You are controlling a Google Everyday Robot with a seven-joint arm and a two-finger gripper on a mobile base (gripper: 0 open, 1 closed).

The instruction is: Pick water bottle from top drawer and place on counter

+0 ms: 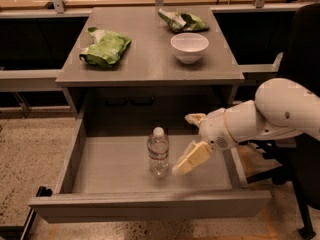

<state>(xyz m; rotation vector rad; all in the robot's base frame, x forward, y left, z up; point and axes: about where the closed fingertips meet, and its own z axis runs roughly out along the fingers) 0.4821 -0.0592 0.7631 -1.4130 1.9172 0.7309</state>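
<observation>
Upright water bottle [158,152] in middle of open top drawer [150,205]. End effector [182,144] inside drawer just right of water bottle, fingers spread, pinching nothing. Surface [150,59] above carries white bowl [189,46], 2 green snack bags [106,48] [182,20].

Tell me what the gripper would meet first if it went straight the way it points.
Most likely the water bottle, upright in the open top drawer. The gripper sits just right of it, open and aimed leftward at it. Depth is unclear, so it could pass slightly in front.
</observation>
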